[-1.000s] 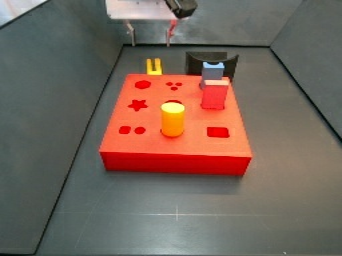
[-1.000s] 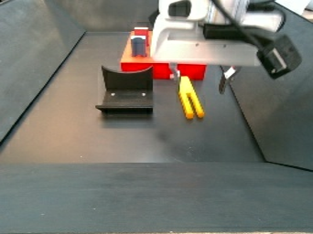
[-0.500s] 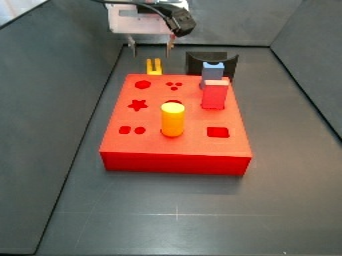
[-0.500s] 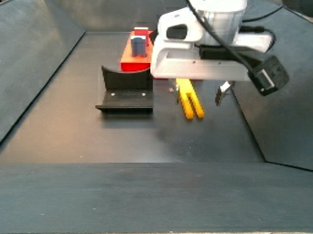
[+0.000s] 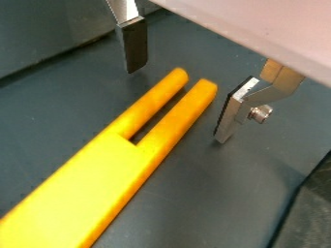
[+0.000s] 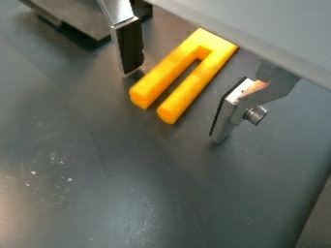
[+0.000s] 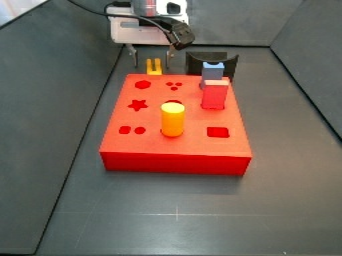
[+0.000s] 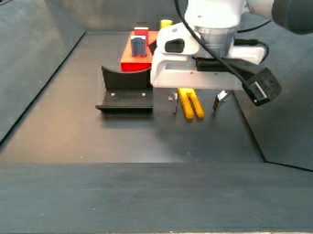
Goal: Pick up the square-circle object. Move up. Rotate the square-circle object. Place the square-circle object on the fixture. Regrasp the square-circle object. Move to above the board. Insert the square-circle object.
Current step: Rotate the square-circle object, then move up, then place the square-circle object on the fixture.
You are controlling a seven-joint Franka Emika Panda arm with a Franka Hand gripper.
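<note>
In a side view, the small black open-fronted U-shaped fixture (image 8: 124,90) sits on the dark grey floor (image 8: 110,142), to the left of everything else. Behind it and a little to the right, behind the arm, stands the large flat red square board (image 8: 137,57), mostly hidden by the white body of the wrist. Further right, the two-finger gripper (image 8: 193,97) hangs low over the floor. The long slim yellow-orange square-circle object (image 8: 189,103) lies flat on the floor directly beneath it, between the two silver fingers.

In both wrist views the gripper (image 5: 181,79) (image 6: 176,89) is spread wide, with nothing clamped. The square-circle object (image 5: 123,152) (image 6: 185,73) shows as a bar split along part of its length into two parallel prongs. One finger (image 5: 131,43) stands just beside one prong and the opposite finger (image 5: 238,108) just beside the other. A thin strip of floor is visible between each pad and the bar, so neither pad appears to touch it. In a wrist view a corner of the fixture (image 6: 72,21) appears beyond one finger.

In the side view that looks across the board (image 7: 174,125), the gripper (image 7: 152,52) is at the far edge, behind the board. A short end of the square-circle object (image 7: 154,68) shows yellow against the floor there. To the right, the fixture (image 7: 211,62) stands behind the board. On the board's top stand a short stubby yellow-orange cylinder (image 7: 173,119), a small red cuboid (image 7: 213,94) and a blue-grey piece (image 7: 213,70).
</note>
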